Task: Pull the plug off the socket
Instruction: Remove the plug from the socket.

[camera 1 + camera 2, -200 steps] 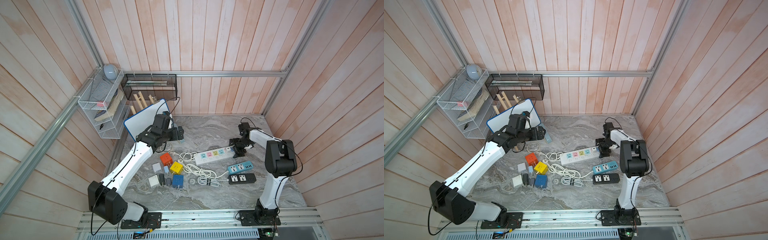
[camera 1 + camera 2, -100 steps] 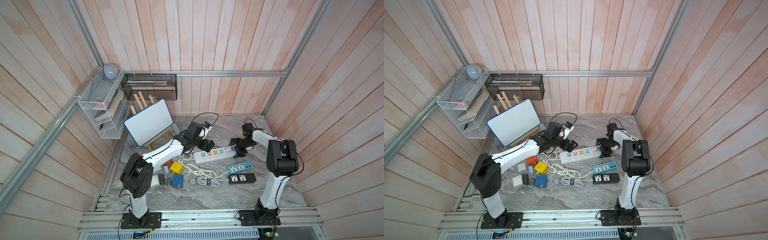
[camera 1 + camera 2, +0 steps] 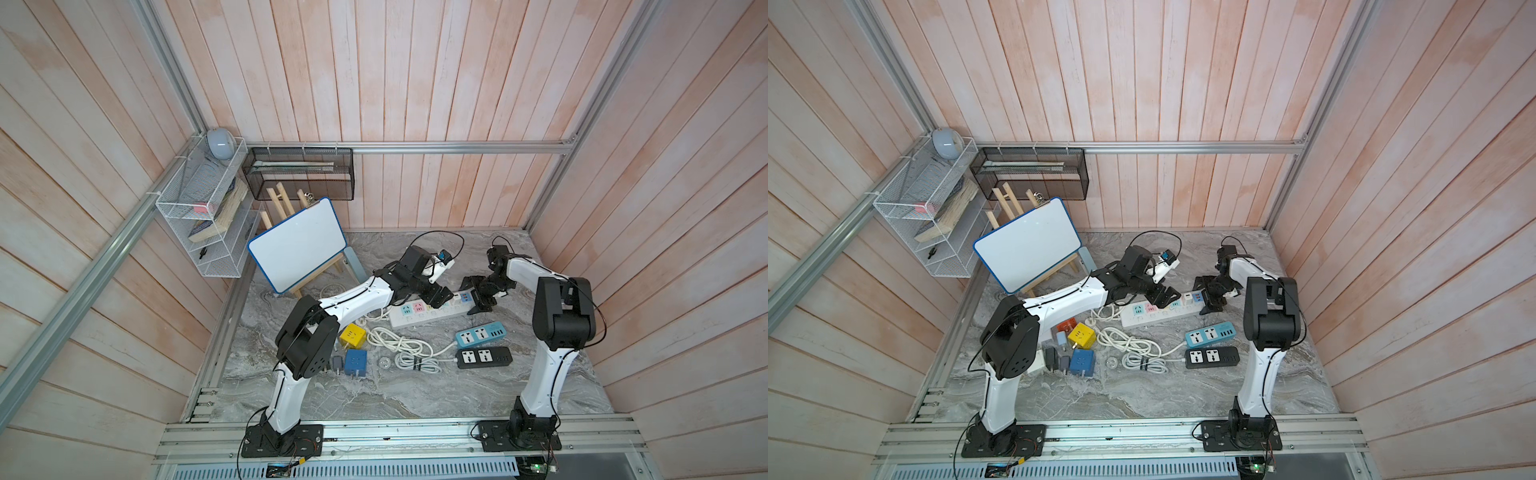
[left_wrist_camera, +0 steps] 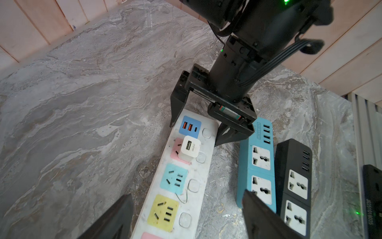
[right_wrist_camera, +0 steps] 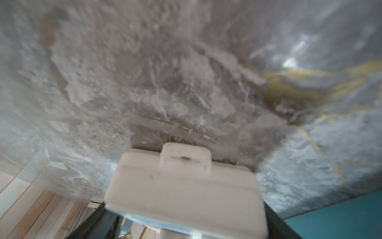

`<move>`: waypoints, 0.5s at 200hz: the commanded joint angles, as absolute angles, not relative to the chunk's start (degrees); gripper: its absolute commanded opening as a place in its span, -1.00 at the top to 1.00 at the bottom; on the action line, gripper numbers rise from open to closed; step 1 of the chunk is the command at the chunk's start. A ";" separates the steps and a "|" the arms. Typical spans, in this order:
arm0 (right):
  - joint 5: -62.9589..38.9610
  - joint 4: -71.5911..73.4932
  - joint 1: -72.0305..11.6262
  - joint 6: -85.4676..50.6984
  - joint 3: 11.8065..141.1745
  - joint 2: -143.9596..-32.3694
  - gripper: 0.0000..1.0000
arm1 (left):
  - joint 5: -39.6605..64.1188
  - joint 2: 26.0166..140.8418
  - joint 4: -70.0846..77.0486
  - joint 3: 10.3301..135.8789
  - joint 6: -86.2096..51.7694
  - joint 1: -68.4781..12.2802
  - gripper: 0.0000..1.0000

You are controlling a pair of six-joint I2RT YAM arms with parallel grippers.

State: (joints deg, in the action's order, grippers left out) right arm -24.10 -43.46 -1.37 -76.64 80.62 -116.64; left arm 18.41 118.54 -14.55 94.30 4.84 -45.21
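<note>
A white socket strip (image 3: 415,316) (image 3: 1148,319) with coloured outlets lies across the marble table. A small white USB plug (image 4: 190,150) (image 3: 457,296) sits in the pink outlet near the strip's right end. My left gripper (image 4: 186,195) (image 3: 436,297) hovers open just above the strip, left of the plug, with one finger on each side over the yellow outlet. My right gripper (image 4: 194,134) (image 3: 473,296) straddles the strip's right end beyond the blue USB block, its fingers against both long sides. The strip's end (image 5: 182,186) fills the gap between them in the right wrist view.
A blue strip (image 3: 481,336) and a black strip (image 3: 484,357) lie just in front of the white one. A coiled white cord (image 3: 399,345), yellow (image 3: 352,336) and blue (image 3: 355,362) cube adapters sit front left. A whiteboard on an easel (image 3: 297,245) stands back left.
My left arm has swung from beside the whiteboard across to the white strip and lowered over it. My right gripper stayed at the strip's right end.
</note>
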 commanded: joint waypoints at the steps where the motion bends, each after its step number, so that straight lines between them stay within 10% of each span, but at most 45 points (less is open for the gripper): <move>1: -16.60 -42.56 -2.48 -74.69 77.77 -121.71 0.17 | 18.96 120.32 -11.94 94.13 9.51 -46.79 -0.76; 100: -16.70 -45.28 -7.46 -76.06 79.71 -122.23 0.99 | 12.52 125.48 -5.05 91.66 16.41 -47.61 -0.63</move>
State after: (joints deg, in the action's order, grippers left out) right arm -19.70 -44.07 -5.08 -77.30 82.28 -117.01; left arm 14.17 122.96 -8.03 92.88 14.72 -47.72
